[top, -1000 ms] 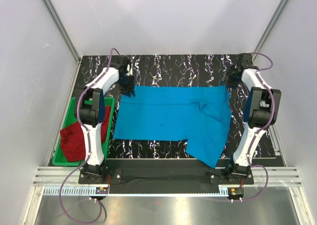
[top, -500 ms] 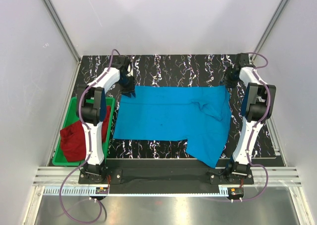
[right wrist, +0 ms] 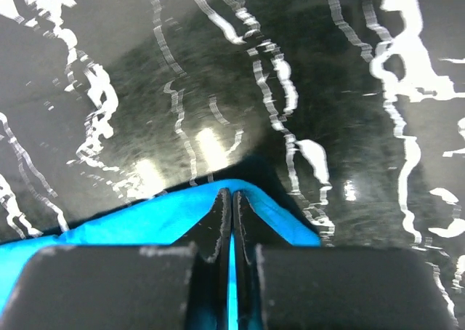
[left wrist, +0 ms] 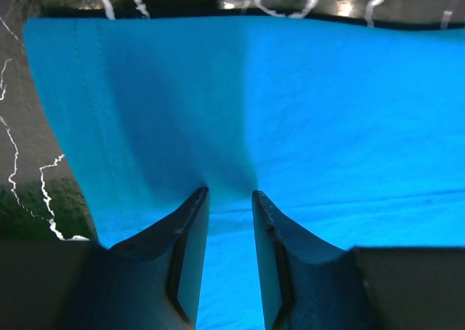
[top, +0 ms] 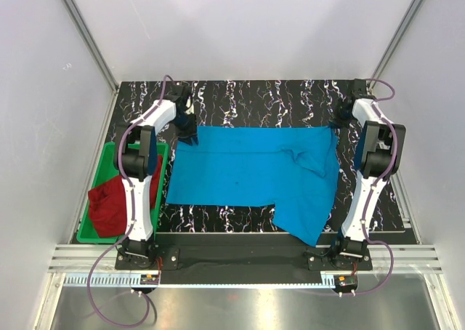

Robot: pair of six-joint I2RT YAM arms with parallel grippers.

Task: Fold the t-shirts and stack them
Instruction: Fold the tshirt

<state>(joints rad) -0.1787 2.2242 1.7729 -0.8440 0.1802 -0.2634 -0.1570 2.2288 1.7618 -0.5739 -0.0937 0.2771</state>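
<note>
The dark red t-shirt (top: 109,210) sits heaped in the green bin (top: 106,159) at the left. The left gripper (left wrist: 229,199) stands partly open over the far-left corner of the blue t-shirt (top: 247,166), which is spread across the table. Both corners should lift level and together for a square fold. The right gripper (right wrist: 231,206), jaws apart a second ago, now presses shut on the far-right corner.

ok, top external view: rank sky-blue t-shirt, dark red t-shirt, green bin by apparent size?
1. bright sky-blue cloth t-shirt, spread flat: clearly largest.
2. green plastic bin, partly hidden.
3. dark red cloth t-shirt, bunched in the bin; only its visible part counted.
</note>
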